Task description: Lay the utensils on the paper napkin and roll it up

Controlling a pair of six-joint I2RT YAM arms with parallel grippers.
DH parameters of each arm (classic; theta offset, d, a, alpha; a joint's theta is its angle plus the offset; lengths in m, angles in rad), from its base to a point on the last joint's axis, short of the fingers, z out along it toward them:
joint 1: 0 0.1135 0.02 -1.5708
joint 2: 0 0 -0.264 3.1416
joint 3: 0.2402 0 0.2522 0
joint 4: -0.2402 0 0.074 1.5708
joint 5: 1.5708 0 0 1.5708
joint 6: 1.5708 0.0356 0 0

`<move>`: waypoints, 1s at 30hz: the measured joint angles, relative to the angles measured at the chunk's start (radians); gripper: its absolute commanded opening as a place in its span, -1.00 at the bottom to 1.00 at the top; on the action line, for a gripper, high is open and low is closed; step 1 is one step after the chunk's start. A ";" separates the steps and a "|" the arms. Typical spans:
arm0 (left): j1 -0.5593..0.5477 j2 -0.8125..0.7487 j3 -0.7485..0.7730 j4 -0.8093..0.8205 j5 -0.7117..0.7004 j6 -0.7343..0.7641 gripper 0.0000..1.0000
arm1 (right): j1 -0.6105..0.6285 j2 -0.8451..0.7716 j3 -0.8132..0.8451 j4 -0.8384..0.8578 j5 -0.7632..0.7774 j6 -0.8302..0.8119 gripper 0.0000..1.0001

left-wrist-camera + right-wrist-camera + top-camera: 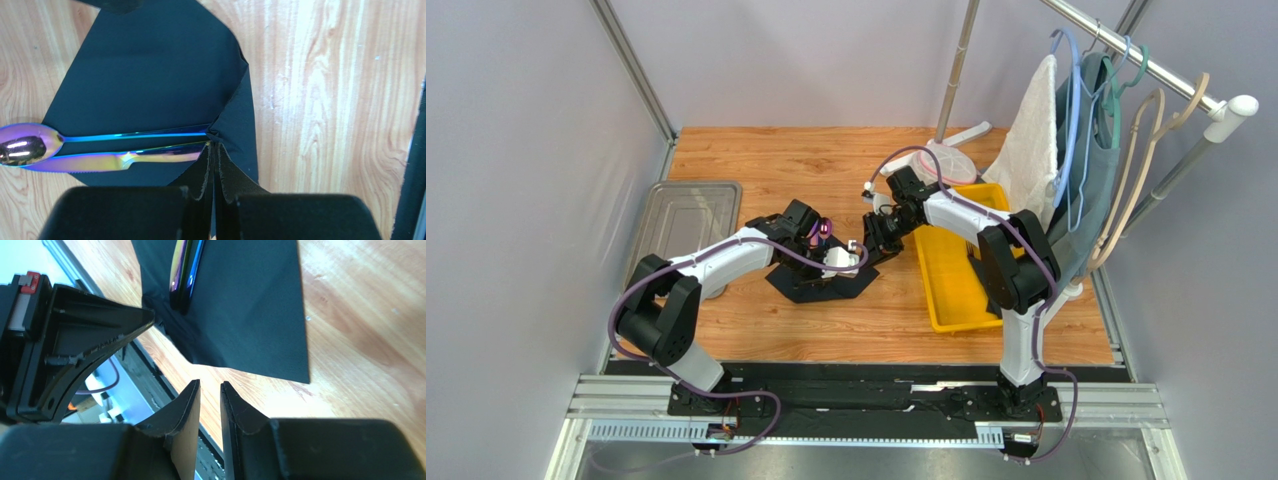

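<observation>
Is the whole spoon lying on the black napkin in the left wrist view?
No, the spoon has its bowl past the napkin edge, over the wooden table.

matte paper napkin point(150, 65), glossy iridescent metal utensils point(90, 162), wooden table point(325, 100)

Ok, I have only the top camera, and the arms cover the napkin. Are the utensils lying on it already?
Observer: Yes. In the left wrist view a spoon and a knife lie side by side on the paper napkin. The spoon's bowl reaches past its edge.
Operator: Does the left gripper hold something?
Observer: The left gripper is shut on a folded corner of the napkin, at the handle ends.
Operator: And the right one?
Observer: The right gripper holds nothing. Its fingers stand a little apart, close to the napkin but not touching it.
</observation>
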 measured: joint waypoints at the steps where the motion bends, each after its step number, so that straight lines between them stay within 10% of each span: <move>1: 0.005 0.003 0.000 0.006 -0.002 -0.002 -1.00 | 0.000 -0.002 -0.012 0.015 -0.008 0.013 -0.52; 30: 0.016 0.074 0.000 0.169 -0.092 -0.011 -1.00 | 0.069 0.036 -0.108 0.222 -0.107 0.280 -0.79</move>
